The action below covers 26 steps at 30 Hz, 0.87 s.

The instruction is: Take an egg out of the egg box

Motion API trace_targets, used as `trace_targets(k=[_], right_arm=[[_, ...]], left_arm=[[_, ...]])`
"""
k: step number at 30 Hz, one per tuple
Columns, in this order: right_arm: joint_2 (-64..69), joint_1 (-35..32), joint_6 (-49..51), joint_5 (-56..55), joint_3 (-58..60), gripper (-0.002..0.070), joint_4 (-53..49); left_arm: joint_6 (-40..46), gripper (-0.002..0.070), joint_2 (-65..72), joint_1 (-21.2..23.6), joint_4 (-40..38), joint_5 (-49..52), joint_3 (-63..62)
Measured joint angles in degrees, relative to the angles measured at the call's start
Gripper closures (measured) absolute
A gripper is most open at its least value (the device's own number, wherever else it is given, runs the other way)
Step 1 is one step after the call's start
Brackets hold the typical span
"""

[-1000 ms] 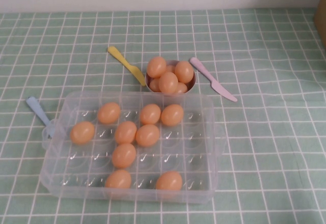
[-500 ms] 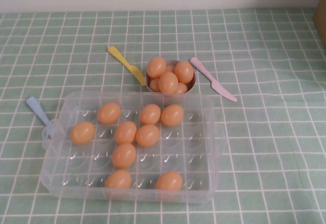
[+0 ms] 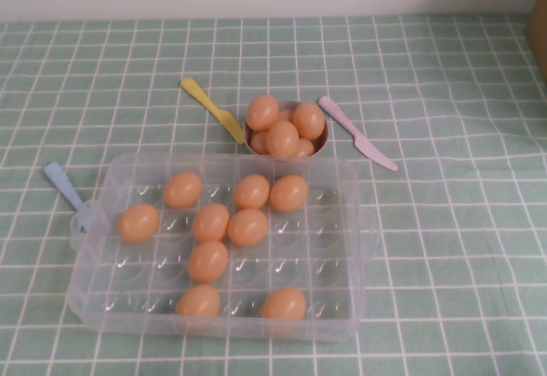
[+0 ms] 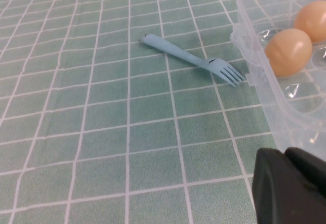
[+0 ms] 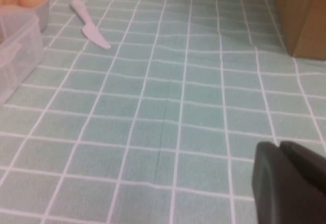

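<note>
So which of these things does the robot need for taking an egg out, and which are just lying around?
For the job:
egg box
egg, one of nine in it
left gripper, parked near the box
right gripper, shut, moving slowly

Lying about:
bowl of eggs
yellow knife
pink knife
blue fork

My green checked tablecloth [image 3: 444, 222] carried the egg box [image 3: 350, 308], with bowl [image 3: 320, 145], yellow knife [image 3: 212, 109], pink knife [image 3: 359, 134] behind it and blue fork [image 3: 61, 185] at its left.

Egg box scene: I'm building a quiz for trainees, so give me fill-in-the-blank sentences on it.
1. The egg box holds ___ eggs.
2. The utensil touching the box's left wall is a blue ___.
3. The pink knife lies right of the ___ of eggs.
4. The left gripper and right gripper hold ___.

Missing: nine; fork; bowl; nothing
</note>
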Motion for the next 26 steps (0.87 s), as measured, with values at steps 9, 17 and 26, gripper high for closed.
trace_targets(k=[9,17,26], right_arm=[[0.00,0.00,-0.93,2.20,0.00,0.0694,0.58],[0.00,0.00,-0.93,2.20,0.00,0.0694,0.68],[0.00,0.00,-1.06,2.28,0.00,0.0694,0.68]], left_arm=[[0.00,0.0678,0.00,0.00,0.00,0.00,0.00],[0.00,0.0678,0.00,0.00,0.00,0.00,0.00],[0.00,0.0679,0.00,0.00,0.00,0.00,0.00]])
